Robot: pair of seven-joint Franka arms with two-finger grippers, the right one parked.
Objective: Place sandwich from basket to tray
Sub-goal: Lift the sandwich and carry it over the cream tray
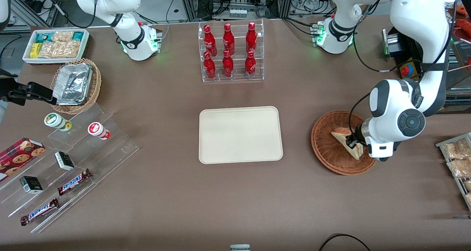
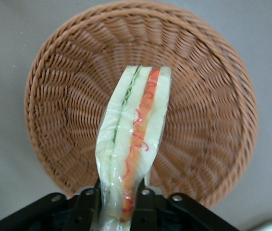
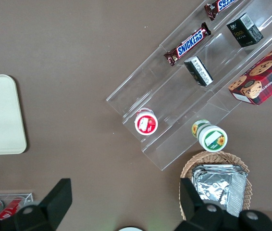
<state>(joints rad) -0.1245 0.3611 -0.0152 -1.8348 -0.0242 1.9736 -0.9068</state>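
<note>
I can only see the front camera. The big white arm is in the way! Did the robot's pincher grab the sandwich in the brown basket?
Observer: Yes. In the wrist view the gripper is shut on the sandwich, one finger on each bread side.
Operator: Is it out of the basket?
Observer: Not clear of it; it hangs over the basket, filling edge facing the camera.
Operator: Anything on the tray?
Observer: No, the tray is bare.
</note>
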